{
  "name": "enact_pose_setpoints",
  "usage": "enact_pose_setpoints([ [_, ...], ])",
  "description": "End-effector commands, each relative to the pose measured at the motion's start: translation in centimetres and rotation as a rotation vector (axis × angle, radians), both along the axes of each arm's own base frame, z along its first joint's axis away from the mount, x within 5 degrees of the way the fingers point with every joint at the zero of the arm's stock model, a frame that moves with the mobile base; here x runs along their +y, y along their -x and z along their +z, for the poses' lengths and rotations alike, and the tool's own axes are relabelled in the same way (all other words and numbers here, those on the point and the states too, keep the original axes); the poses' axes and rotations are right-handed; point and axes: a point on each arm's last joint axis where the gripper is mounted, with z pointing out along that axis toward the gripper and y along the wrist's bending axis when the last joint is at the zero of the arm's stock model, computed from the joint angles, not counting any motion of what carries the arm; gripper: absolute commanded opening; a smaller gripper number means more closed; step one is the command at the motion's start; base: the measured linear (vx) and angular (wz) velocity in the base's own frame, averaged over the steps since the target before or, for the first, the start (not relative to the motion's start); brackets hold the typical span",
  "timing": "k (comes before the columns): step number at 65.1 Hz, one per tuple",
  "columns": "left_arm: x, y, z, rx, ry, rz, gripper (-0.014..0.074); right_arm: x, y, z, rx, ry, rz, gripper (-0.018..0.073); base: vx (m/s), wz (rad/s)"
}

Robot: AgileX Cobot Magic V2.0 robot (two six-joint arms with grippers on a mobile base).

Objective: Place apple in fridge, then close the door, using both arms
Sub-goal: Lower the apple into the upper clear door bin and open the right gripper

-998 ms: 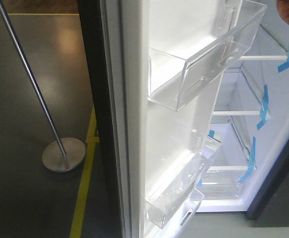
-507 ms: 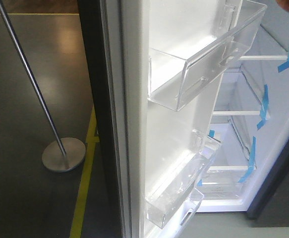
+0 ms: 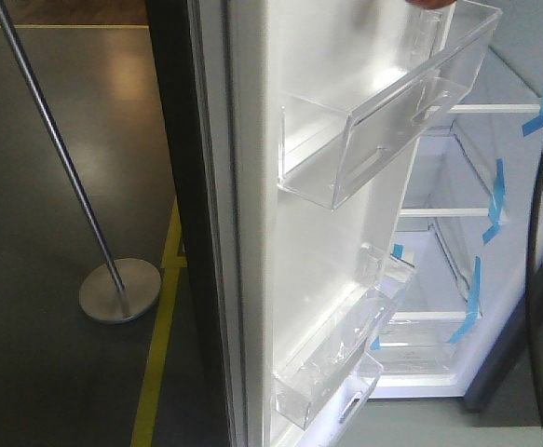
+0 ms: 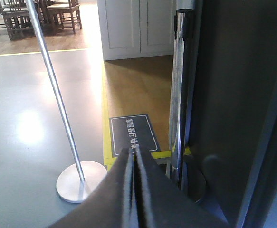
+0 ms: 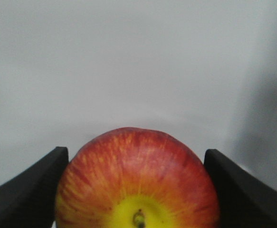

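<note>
- Our right gripper (image 5: 136,156) has its jaws spread wide around the apple (image 5: 137,185), one black finger (image 5: 29,190) pressed against each side. The apple's stem end faces the wrist camera.
- Behind the apple we see only a plain pale surface. We cannot tell which part of the fridge (image 3: 439,177) it is.
- The door (image 3: 308,233) stands open on the fridge's left, its clear bins (image 3: 383,102) facing the white shelves edged with blue tape (image 3: 496,200).
- Our left gripper (image 4: 134,164) has its jaws pressed together with nothing between them. It is outside the fridge, beside the door's dark outer face.
- A metal pole stand (image 3: 119,291) rests on the floor, left of the fridge door.
</note>
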Motion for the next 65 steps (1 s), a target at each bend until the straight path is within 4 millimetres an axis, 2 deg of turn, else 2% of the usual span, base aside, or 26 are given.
enact_pose_setpoints([
  [1,0.0,0.1,1.3,-0.102,0.017,0.008,-0.0007,0.0,0.1,1.3,-0.070,-0.050,-0.005,0.0147,0.00,0.00],
  [9,0.0,0.1,1.3,-0.102,0.017,0.008,-0.0007,0.2,-0.7,0.5,-0.040,-0.054,0.017,0.0228,0.00,0.00],
  [24,0.0,0.1,1.3,-0.102,0.017,0.008,-0.0007,0.2,-0.8,0.3,-0.034,-0.057,0.019,0.0526,0.00,0.00],
  [34,0.0,0.1,1.3,-0.102,0.017,0.008,-0.0007,0.2,-0.8,0.3,-0.026,-0.062,0.016,0.0650,0.00,0.00],
  [51,0.0,0.1,1.3,-0.102,0.017,0.008,-0.0007,0.2,-0.5,0.6,-0.020,-0.075,0.013,0.0650,0.00,0.00],
  [59,0.0,0.1,1.3,-0.102,0.017,0.008,-0.0007,0.2,0.9,1.9,-0.058,-0.078,0.014,0.0610,0.00,0.00],
  [65,0.0,0.1,1.3,-0.102,0.017,0.008,-0.0007,0.2,2.8,3.5,-0.110,-0.078,0.015,0.0533,0.00,0.00],
])
